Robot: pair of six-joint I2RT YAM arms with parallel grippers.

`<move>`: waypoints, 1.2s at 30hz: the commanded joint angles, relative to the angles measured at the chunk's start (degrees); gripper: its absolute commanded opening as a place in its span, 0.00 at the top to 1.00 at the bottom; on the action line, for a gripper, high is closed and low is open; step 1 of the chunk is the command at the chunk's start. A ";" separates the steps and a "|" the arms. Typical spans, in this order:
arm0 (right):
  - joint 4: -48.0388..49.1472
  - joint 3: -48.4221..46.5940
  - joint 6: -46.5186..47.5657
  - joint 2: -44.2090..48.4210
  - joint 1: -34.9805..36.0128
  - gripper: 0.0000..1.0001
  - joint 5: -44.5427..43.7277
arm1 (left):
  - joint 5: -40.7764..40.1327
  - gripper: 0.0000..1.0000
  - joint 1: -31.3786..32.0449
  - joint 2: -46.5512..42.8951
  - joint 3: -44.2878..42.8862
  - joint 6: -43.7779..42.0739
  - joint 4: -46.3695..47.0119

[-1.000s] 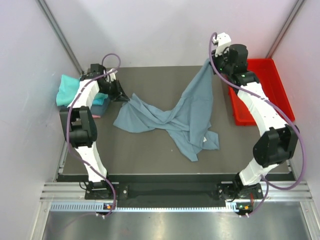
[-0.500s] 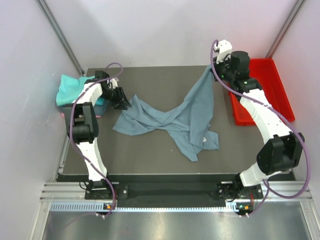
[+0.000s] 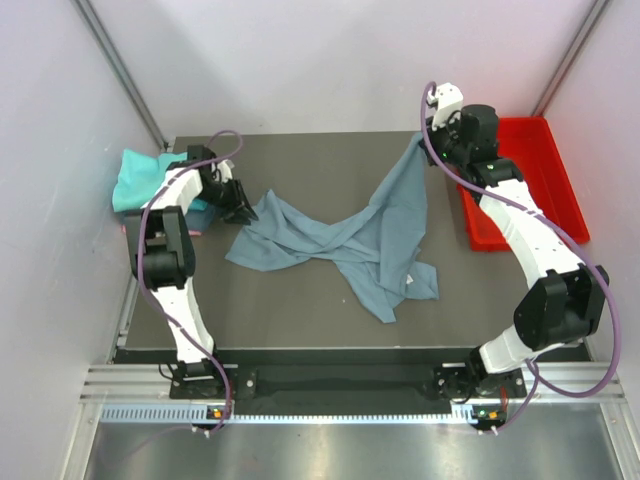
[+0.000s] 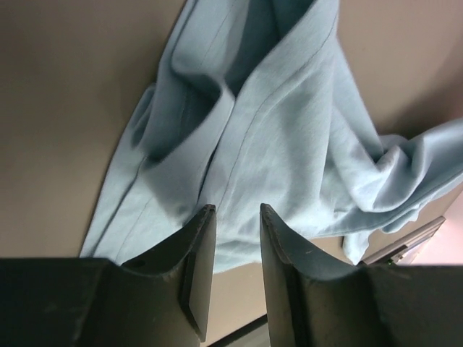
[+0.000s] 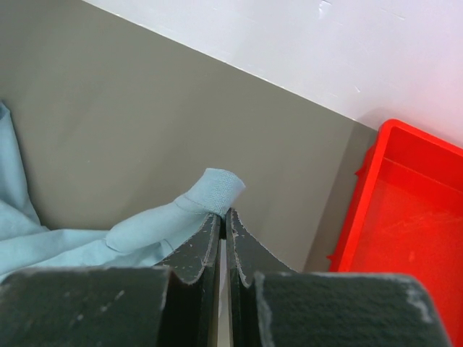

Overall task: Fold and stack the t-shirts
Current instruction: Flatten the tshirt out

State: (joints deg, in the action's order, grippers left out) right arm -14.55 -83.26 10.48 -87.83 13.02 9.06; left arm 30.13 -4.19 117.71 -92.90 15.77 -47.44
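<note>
Between the right gripper fingers, a grey-blue t-shirt edge is pinched tight; left gripper fingers are set slightly spread, cloth just beyond them.

— We get bright, even light from overhead; the dark grey matte desk looks flat, and the pale walls wash out near white.

— In our left wrist view, the dusty grey-blue cloth t-shirt carries deep shade in its folds. On the right, the bright red plastic tray glows, and the black right gripper reads dark.
</note>
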 commanded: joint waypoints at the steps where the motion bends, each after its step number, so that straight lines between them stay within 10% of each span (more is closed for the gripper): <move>1: 3.56 -2.87 -1.07 -0.49 0.78 1.00 1.22 | -0.86 0.64 -1.35 -7.23 2.02 -0.48 -1.87; 36: 3.82 -4.98 -0.55 -3.22 0.96 1.00 0.87 | -0.95 0.68 -1.53 -0.99 -0.96 -0.39 -0.90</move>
State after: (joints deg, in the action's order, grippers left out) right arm -14.37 -84.55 9.98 -91.26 13.08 9.69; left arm 28.45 -5.89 116.77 -91.64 15.11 -49.10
